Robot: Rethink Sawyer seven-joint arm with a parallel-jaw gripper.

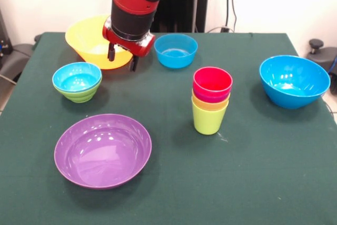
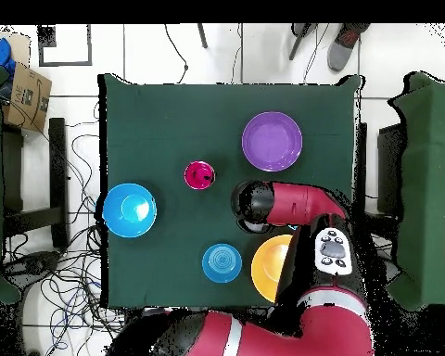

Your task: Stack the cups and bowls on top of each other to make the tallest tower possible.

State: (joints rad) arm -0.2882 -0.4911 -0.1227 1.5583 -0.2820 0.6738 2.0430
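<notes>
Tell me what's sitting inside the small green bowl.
A small blue bowl is nested in the small green bowl. Only the green bowl's rim and lower side show; its inside is covered.

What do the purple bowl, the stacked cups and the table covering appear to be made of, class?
The purple bowl looks like glossy moulded plastic: small bright highlights dot its smooth inside. The stacked cups, red on top and lime green lowest, seem the same plastic, with thin even rims and a soft sheen. The table covering looks like matte dark green cloth, probably felt; it shows no glare.
</notes>
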